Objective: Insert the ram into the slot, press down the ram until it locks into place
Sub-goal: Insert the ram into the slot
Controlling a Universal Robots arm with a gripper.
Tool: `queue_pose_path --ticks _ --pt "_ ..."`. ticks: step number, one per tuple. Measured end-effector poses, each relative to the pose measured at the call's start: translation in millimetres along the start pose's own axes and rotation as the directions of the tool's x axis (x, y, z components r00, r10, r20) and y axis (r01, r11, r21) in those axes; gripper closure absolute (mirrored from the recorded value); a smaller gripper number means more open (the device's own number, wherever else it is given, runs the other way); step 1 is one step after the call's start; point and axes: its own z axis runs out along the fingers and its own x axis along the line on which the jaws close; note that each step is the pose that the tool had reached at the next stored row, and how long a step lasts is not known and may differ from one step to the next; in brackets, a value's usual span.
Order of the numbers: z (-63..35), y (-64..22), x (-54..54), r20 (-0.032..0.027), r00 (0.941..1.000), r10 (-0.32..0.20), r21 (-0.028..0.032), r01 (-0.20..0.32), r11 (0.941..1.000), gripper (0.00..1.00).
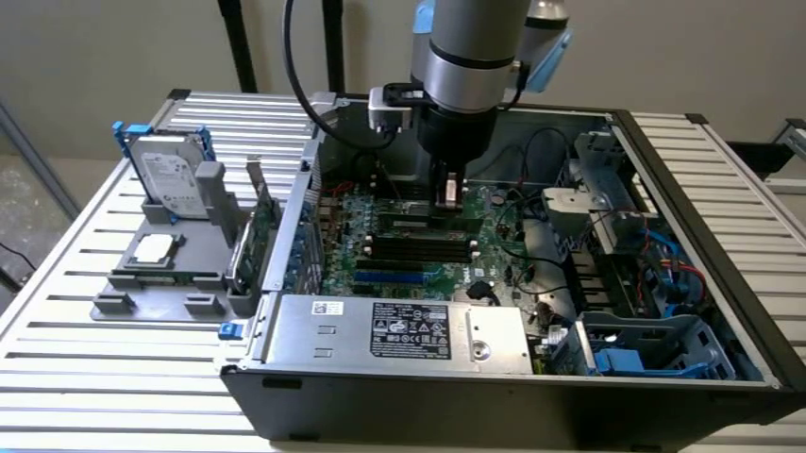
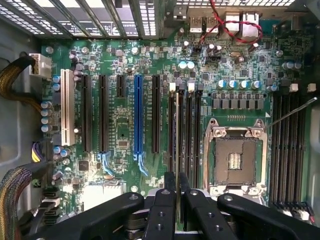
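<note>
My gripper (image 1: 448,200) hangs inside the open computer case, just above the group of black memory slots (image 1: 416,247) on the green motherboard (image 1: 377,274). In the wrist view its two black fingers (image 2: 164,200) stand close together, shut on the ram (image 2: 176,135). The ram appears edge-on as a thin pale strip. It runs along one of the parallel black slots (image 2: 192,130), between the small white end clips (image 2: 172,86). I cannot tell whether the ram is touching the slot or hovering over it.
The CPU socket (image 2: 235,155), a second bank of black sockets (image 2: 287,140) and the blue slot (image 2: 138,120) lie around the work spot. The power supply (image 1: 403,330) and drive cages (image 1: 643,349) crowd the case. Outside, a grey fixture (image 1: 164,274) holds a hard drive (image 1: 170,175).
</note>
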Motion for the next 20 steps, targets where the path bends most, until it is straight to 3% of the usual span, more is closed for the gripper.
queue_pose_path --ticks 8,20 --pt "10.7 -0.3 1.4 -0.0051 1.0 0.0 0.0 0.0 1.0 0.87" --pt "18.3 2.9 1.9 -0.0114 0.9999 0.0 -0.0001 0.0 1.0 0.87"
